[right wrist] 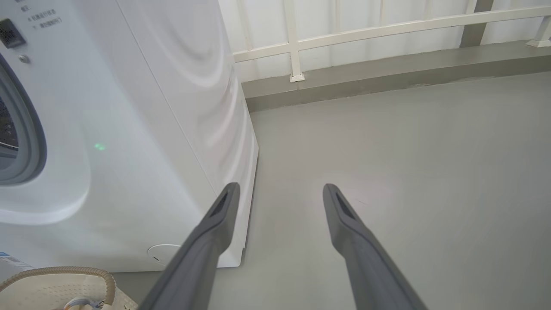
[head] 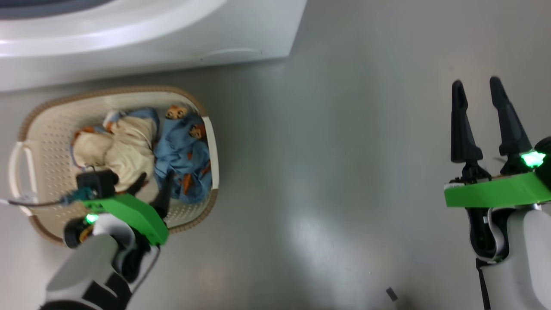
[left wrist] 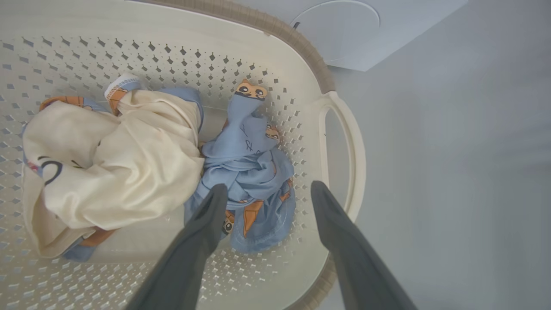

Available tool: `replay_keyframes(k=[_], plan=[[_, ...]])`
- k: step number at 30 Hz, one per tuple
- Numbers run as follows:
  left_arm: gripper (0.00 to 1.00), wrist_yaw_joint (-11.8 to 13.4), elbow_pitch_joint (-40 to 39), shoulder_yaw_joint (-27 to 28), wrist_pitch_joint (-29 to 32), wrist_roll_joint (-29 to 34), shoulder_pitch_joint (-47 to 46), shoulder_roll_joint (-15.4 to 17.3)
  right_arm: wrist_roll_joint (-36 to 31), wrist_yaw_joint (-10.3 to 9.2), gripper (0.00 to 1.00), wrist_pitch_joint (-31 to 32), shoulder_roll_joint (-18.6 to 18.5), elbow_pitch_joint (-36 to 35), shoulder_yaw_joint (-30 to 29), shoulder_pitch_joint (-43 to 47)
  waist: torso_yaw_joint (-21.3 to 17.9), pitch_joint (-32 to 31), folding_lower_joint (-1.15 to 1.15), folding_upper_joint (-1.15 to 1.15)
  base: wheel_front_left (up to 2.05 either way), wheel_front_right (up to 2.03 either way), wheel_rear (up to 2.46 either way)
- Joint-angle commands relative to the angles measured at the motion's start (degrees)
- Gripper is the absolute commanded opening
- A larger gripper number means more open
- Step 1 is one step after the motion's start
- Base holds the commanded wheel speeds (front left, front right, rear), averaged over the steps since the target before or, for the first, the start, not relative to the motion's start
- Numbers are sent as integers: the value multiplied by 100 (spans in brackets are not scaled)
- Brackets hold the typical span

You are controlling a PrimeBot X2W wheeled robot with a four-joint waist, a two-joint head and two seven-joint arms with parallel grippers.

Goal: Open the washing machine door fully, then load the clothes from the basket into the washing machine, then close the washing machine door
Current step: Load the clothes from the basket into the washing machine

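left gripper (left wrist: 269,189) fingers spread wide, gripping nothing, above basket (left wrist: 275,26). light blue garment (left wrist: 249,163) lies between fingers and just past tips; one finger (left wrist: 202,232) overlaps its edge, can't tell if touching. cream garment (left wrist: 116,159) out beyond that same finger. right gripper (head: 476,84) wide open too, empty, over floor (head: 344,172), washing machine (right wrist: 150,150) off to one side of its fingers

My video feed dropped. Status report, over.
Left claw open, above basket, poised over blue garment. Cream garment beside it, both in basket. Right claw open, empty, over floor beside washing machine. Nothing seen in the way.
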Motion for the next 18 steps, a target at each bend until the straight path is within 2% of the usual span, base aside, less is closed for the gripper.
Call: replay_keyframes(k=[1,10,18], plan=[[100,-9,34,6,17,-172,-134,308,-71,8,100,-42,38,-187,170,-15,-166,504,0,0,0,0,0],[100,-9,252,-791,78,-873,-909,703,-59,8,100,-42,142,-333,328,-295,-443,1063,0,0,0,0,0],[100,-9,491,-1341,22,-1189,-1500,963,-59,8,100,-42,208,-445,431,-426,-626,1404,0,0,0,0,0]])
